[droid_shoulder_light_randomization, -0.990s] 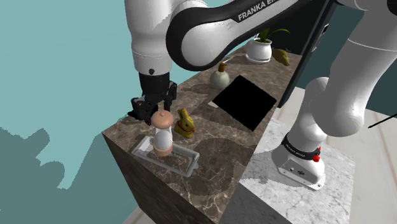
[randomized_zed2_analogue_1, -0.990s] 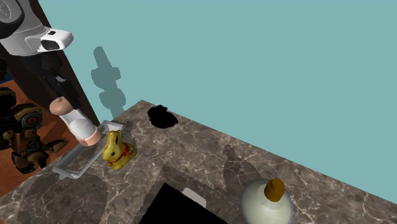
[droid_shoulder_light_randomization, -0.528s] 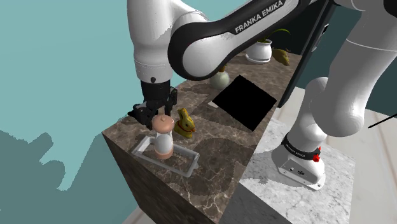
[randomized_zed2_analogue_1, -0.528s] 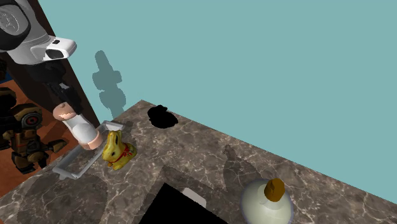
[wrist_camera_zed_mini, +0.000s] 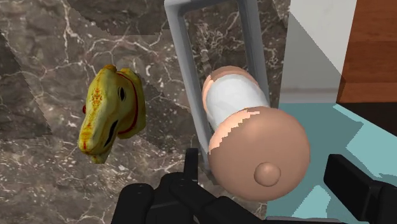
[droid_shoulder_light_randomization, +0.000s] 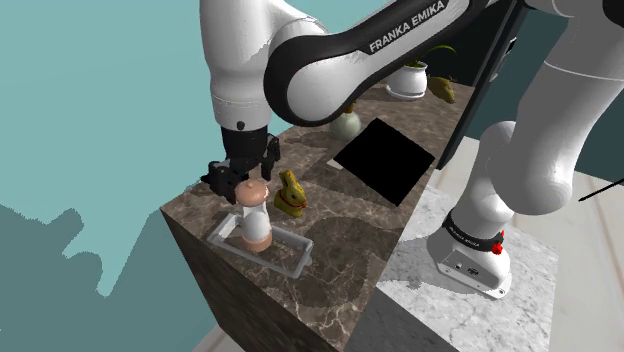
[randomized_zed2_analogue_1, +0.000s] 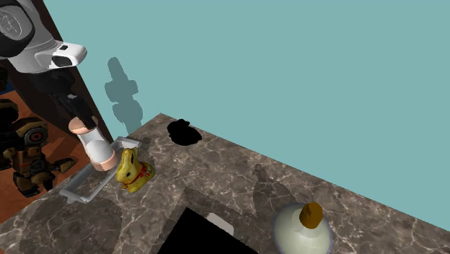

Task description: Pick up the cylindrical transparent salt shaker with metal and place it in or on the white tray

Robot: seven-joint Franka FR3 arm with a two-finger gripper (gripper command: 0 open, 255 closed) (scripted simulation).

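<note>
As the pink-capped, white-bodied cylindrical salt shaker (droid_shoulder_light_randomization: 256, 216) stood upright inside the shallow white rectangular tray (droid_shoulder_light_randomization: 291, 263), placing looked done. The black pincer (droid_shoulder_light_randomization: 244, 181) straddled its cap, spread wide without touching; only retreat seemed left.

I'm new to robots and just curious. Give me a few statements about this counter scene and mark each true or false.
1. The salt shaker stands upright in the white tray. True.
2. The gripper is squeezing the shaker. False: its fingers stand apart on either side of the shaker and do not touch it.
3. The golden rabbit figure lies in the tray. False: it stands on the marble counter beside the tray.
4. The shaker has a pinkish domed cap. True.
</note>
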